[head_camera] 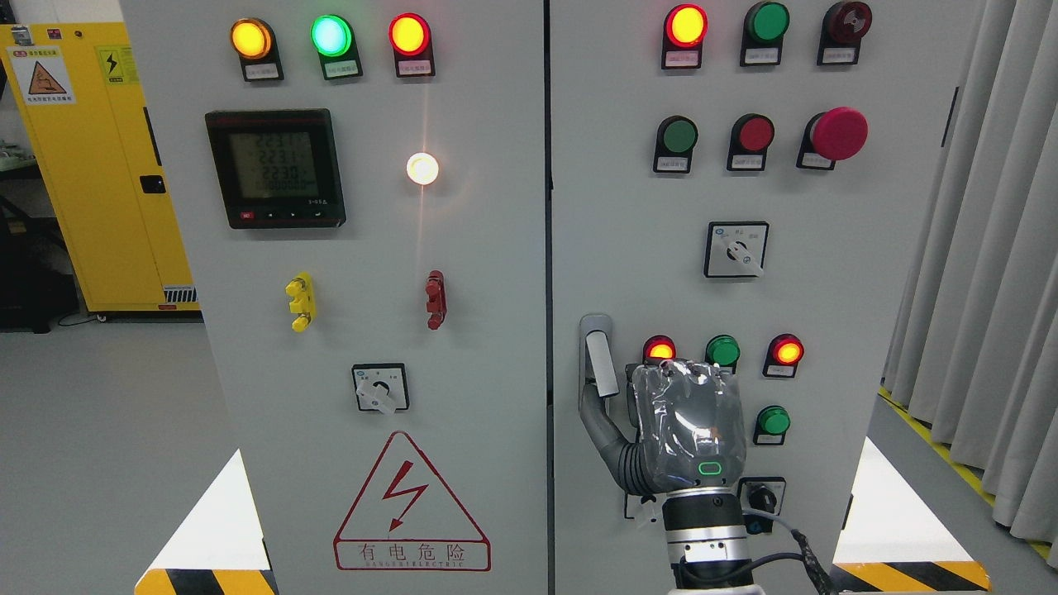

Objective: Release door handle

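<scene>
The grey door handle (pixel 598 357) stands upright at the left edge of the right cabinet door (pixel 628 207). My right hand (pixel 661 405), wrapped in clear film, comes up from the bottom edge and sits just right of the handle, its back facing me. Its fingers (pixel 686 373) point toward the panel beside the handle, not around it. The thumb (pixel 597 426) stretches left, with its tip at the handle's lower end. The hand holds nothing. The left arm is out of view.
The right door carries lamps, push buttons, a red mushroom button (pixel 837 132) and rotary switches (pixel 736 249) around my hand. The left door (pixel 372 248) has a meter and a warning triangle. A yellow cabinet (pixel 91 165) stands far left, and curtains (pixel 984 248) hang at the right.
</scene>
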